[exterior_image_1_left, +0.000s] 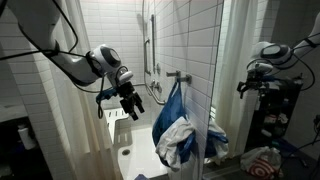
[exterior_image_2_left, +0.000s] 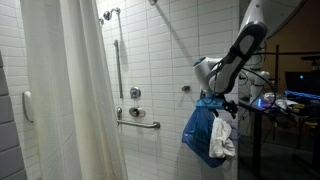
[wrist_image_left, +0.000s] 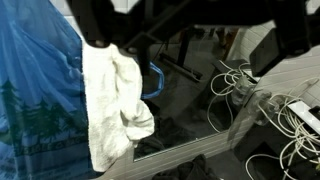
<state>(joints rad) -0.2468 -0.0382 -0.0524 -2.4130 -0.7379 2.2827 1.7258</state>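
Observation:
A blue bag (exterior_image_1_left: 170, 112) and a white towel (exterior_image_1_left: 178, 140) hang together from a hook on a tiled wall. Both exterior views show them; the blue bag (exterior_image_2_left: 203, 135) hangs beside the white one (exterior_image_2_left: 227, 140). My gripper (exterior_image_1_left: 131, 103) is open and empty, and hangs in the air close beside the bag and the towel. In an exterior view it (exterior_image_2_left: 217, 93) sits just above them. In the wrist view the blue bag (wrist_image_left: 30, 100) and the white towel (wrist_image_left: 112, 100) fill the left side. The dark fingers of my gripper (wrist_image_left: 190, 28) are spread wide at the top and touch nothing.
A white shower curtain (exterior_image_2_left: 70, 90) hangs at one side. A tiled wall carries a grab bar (exterior_image_2_left: 140, 121) and a shower head (exterior_image_2_left: 110, 14). A white tub (exterior_image_1_left: 135, 158) lies below. White cables (wrist_image_left: 250, 88) lie past the glass panel. A dark shelf (exterior_image_1_left: 275, 110) stands outside.

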